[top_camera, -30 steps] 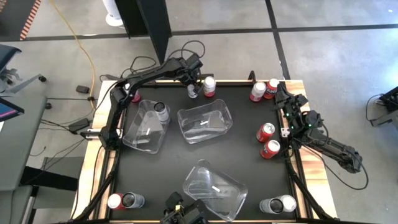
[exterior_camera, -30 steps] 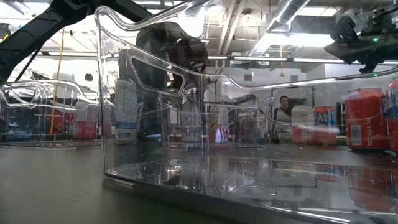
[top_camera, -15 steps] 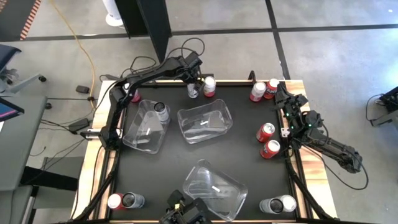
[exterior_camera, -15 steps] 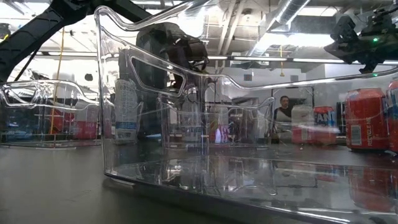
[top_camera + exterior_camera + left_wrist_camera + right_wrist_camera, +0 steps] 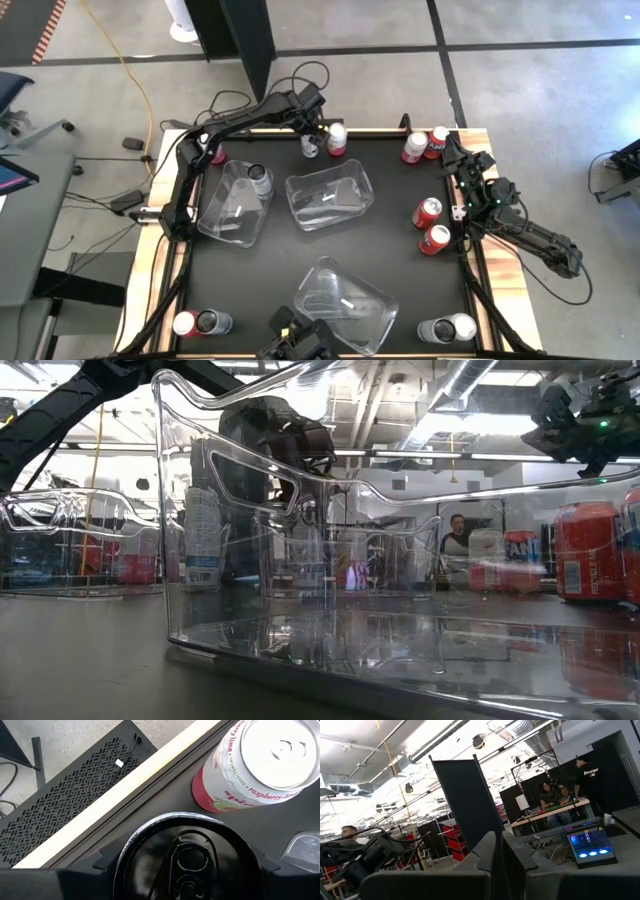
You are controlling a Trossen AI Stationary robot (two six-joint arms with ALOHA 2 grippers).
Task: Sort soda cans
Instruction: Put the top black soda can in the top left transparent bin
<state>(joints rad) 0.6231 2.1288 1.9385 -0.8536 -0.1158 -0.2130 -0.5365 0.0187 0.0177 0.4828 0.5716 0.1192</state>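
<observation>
A dark soda can [image 5: 310, 146] stands at the table's far edge, with a red-and-white can [image 5: 337, 139] right beside it. My left gripper [image 5: 312, 134] is over the dark can, whose black top [image 5: 187, 855] fills the gap between the fingers in the left wrist view; the red-and-white can [image 5: 255, 760] stands just beyond. My right gripper [image 5: 455, 160] waits shut near the far right corner, pointing out into the room [image 5: 497, 851]. My left gripper comes down from above onto the dark can, one finger [image 5: 106, 861] at each side of its upper wall [image 5: 131, 851], pinching it across its width. The can stands upright on the table.
Three clear bins lie on the mat: left [image 5: 235, 200], middle [image 5: 330, 195], near [image 5: 345, 300]; a silver can [image 5: 260, 178] stands in the left one. More cans stand far right [image 5: 413, 147], right [image 5: 427, 211], near left [image 5: 185, 322] and near right [image 5: 462, 325].
</observation>
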